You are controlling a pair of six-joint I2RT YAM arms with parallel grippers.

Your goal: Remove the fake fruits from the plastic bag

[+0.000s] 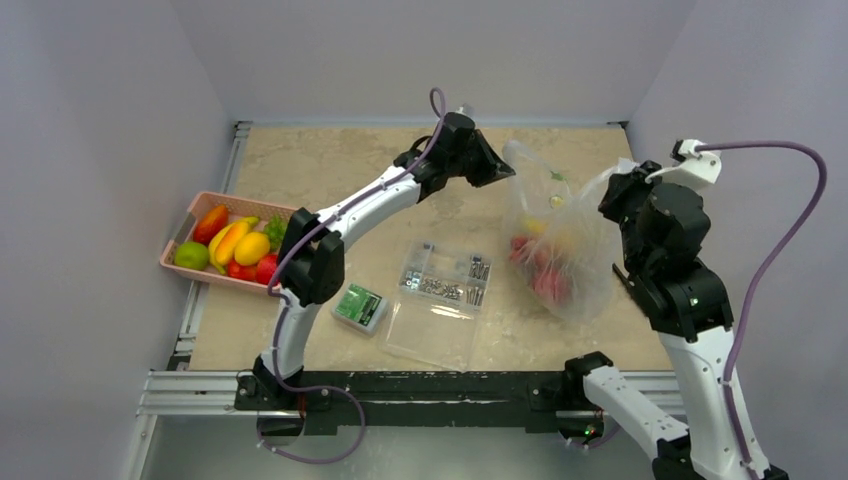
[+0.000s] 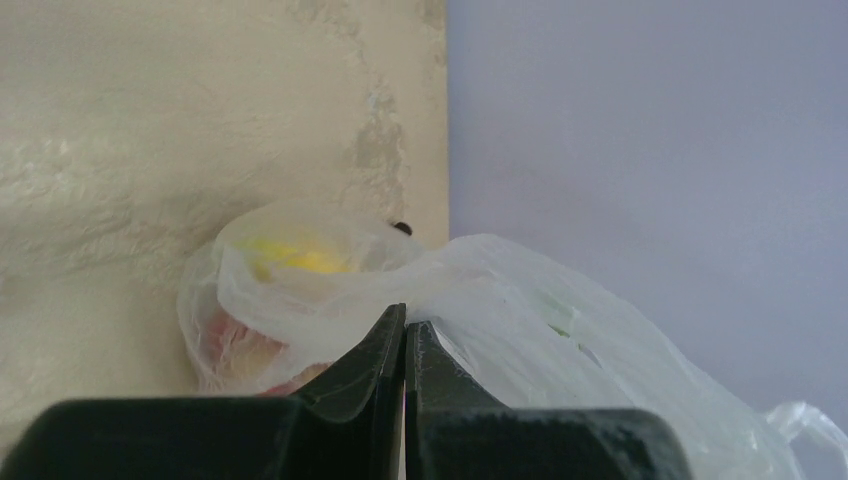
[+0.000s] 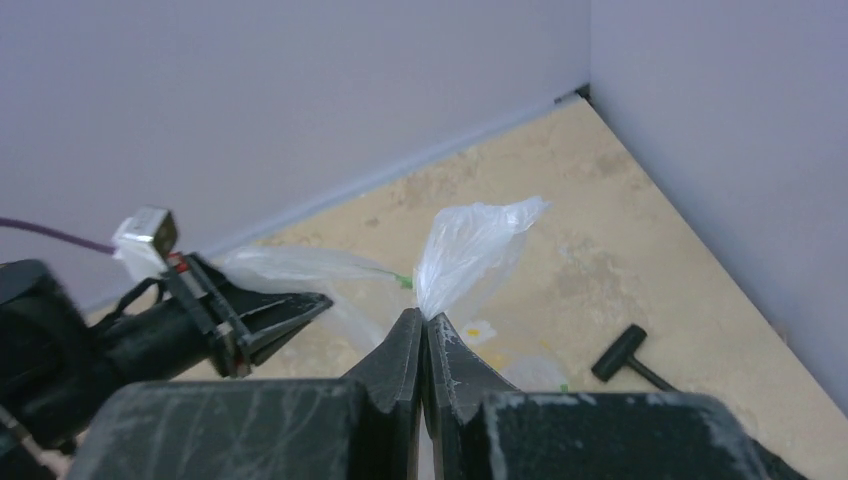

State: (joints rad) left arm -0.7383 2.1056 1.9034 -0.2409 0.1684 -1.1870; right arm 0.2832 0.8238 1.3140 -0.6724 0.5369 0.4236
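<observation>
A basket (image 1: 182, 262) of other fruit sits at the bench's left edge and has no part in this job. The left hand (image 2: 405, 322) reaches to the far middle of the bench, its jaws pressed together on the film at the left lip of the bag (image 1: 585, 240). A clear box (image 1: 445, 285) of metal parts lies nearer the front, just left of the bag. The bag stands toward the bench's right edge, held up between the two hands. The right hand (image 3: 425, 318) pinches a tuft of film at the right lip, jaws tight on it.

The step looks to be opening the mouth. To do it well, draw the two lips apart slowly and evenly, and keep them high so that the belly stays on the bench. This thin film could slip from the jaws or tear. If the bag is tipped, tip it toward bare bench, away from the box.

The bag is thin, crinkly and see-through, with faint yellow-green marks. The red grapes (image 1: 540, 272) lie low in it, and the yellow piece (image 1: 537, 226) lies just above them.
</observation>
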